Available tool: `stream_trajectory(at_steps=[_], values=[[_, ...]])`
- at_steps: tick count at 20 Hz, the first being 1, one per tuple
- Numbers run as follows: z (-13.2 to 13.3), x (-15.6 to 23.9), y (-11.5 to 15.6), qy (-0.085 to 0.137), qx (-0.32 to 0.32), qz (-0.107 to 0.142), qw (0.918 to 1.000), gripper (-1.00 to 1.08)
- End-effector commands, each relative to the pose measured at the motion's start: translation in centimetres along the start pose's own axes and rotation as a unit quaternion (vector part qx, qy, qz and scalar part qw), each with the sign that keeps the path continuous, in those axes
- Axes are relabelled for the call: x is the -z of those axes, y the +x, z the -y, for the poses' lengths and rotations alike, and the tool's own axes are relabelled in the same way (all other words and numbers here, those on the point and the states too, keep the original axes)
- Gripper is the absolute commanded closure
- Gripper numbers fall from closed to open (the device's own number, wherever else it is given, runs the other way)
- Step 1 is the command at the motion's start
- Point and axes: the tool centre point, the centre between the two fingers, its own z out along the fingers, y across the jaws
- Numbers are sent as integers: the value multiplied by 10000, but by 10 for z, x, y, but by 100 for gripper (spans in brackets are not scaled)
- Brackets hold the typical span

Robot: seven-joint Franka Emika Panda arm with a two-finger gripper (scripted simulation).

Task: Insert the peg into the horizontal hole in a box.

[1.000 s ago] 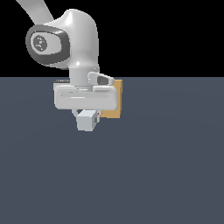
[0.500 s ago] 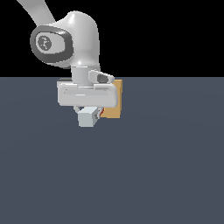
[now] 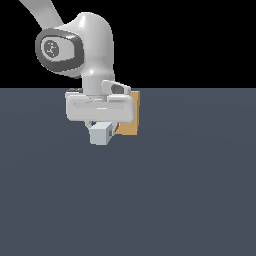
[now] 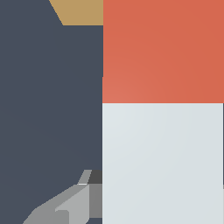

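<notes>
— Looking at the gripper [image 3: 102,126] first: what is it doing?
— Its fingers are clamped on the peg [image 3: 101,133], just left of centre in the exterior view, under the white hand.
— And how does the peg look?
— A square-section bar. In the wrist view [image 4: 162,162] it fills the right half of the frame, pale grey-white near the finger [image 4: 65,208], orange-red toward the upper right.
— Where is the box [image 3: 129,122]?
— Directly behind the hand, a flat tan block; only its right edge and lower corner show. The hole is hidden.
— Around them?
— A dark grey-blue floor [image 3: 190,190] below a black background.
</notes>
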Motion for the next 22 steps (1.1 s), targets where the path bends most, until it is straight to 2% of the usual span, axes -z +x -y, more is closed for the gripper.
stream_trajectory(at_steps=[1, 9, 18, 22], values=[[-2, 3, 1, -28, 3, -10, 10000, 108], [0, 1, 13, -12, 2, -5, 10000, 108], [0, 2, 75, -23, 2, -9, 10000, 108], [-1, 3, 93, -26, 3, -10, 10000, 108]])
